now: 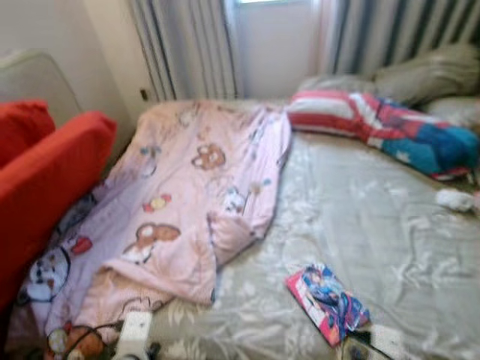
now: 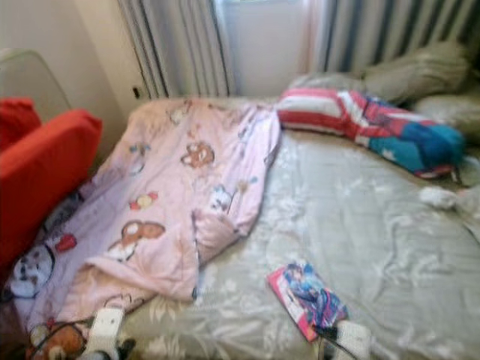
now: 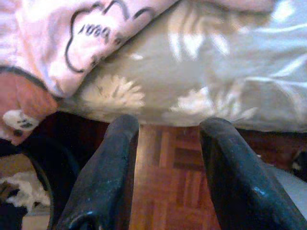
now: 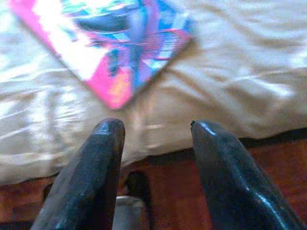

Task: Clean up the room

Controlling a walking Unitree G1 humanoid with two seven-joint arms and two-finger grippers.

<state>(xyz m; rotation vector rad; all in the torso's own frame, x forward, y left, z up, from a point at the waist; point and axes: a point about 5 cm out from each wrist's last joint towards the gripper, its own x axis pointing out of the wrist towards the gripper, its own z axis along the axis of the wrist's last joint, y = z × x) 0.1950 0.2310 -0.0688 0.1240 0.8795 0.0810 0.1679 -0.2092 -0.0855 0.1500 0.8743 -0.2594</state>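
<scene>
Book (image 1: 326,302) near the bed (image 1: 390,225) front edge, best approached squarely from above by the right end effector (image 4: 153,139), held wide and empty.

- Bed (image 1: 390,225), grey floral sheet.
- Pink cartoon blanket (image 1: 187,202) on left half, hanging over near edge.
- Pink book (image 1: 326,302) flat near front edge.
- Striped red-blue quilt (image 1: 382,127), bunched, and pillows (image 1: 427,75) at far side.
</scene>
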